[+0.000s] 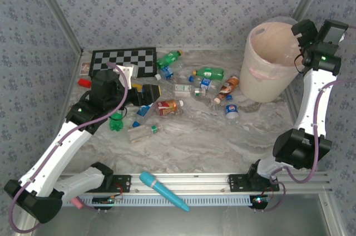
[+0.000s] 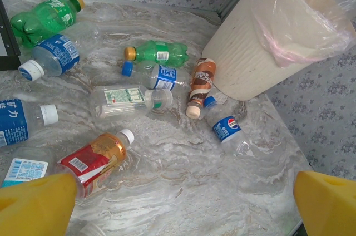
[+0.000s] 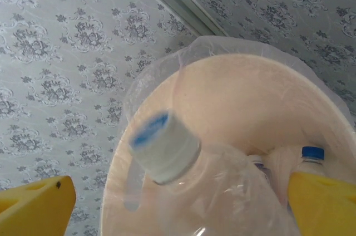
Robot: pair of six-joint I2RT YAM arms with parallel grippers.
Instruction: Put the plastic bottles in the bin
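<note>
Clear bottle [image 3: 206, 183], white-capped, sits between my right jaws, spread wide, over the bin [image 3: 250, 97]; left jaws wide above bench [image 2: 183, 163].

Marble-patterned table [image 1: 211, 141] ringed by floral-papered walls [image 1: 167, 8]: a black-and-white checkerboard [image 1: 125, 60] lies flat at the far left, a small red block [image 1: 83, 82] near its left corner, while a teal microphone [image 1: 162, 191] rests slantwise across the metal rail [image 1: 222, 183] at the near edge.

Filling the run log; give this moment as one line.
left gripper: open, over strewn bottles | right gripper: open, above bin | clear bottle: between right fingers, cap blurred
</note>
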